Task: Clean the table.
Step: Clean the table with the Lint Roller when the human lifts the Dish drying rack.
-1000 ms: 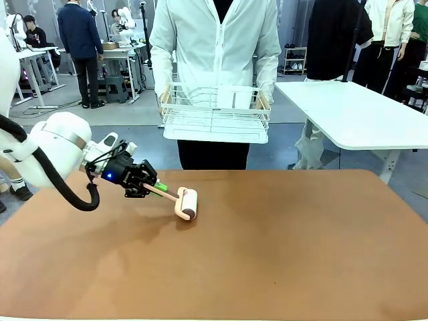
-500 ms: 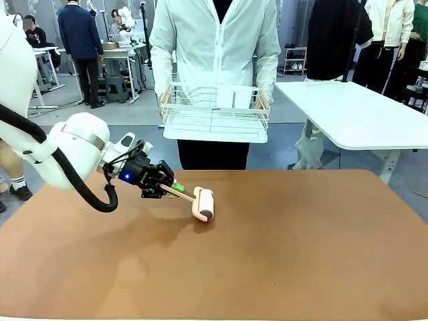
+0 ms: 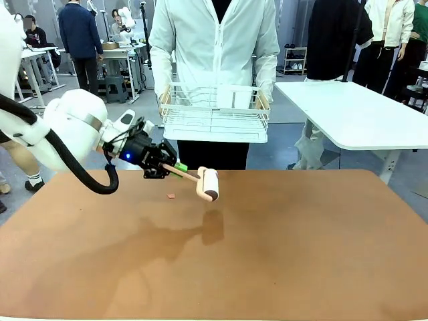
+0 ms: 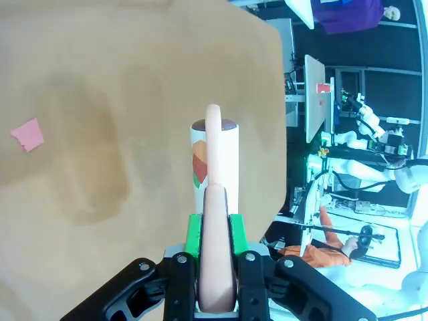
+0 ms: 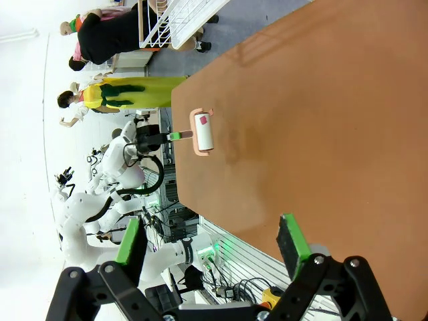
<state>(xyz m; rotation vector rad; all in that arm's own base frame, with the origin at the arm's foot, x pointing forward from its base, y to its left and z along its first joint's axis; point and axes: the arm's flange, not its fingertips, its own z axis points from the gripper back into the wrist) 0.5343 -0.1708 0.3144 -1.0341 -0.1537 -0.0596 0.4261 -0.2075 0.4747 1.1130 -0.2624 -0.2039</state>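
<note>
Your left tool (image 3: 172,170) clamps the lint roller (image 3: 208,184) above the worktop (image 3: 301,254) (pink scrap (image 3: 171,196) nearby). Your right tool (image 5: 209,235) gapes empty.

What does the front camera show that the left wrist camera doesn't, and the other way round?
Front view adds: a person holding a white wire basket beyond the table. Left wrist view adds: orange and green marks on the lint roller's white roll. Both: the left gripper shut on the lint roller's handle, and a pink scrap on the table.
</note>
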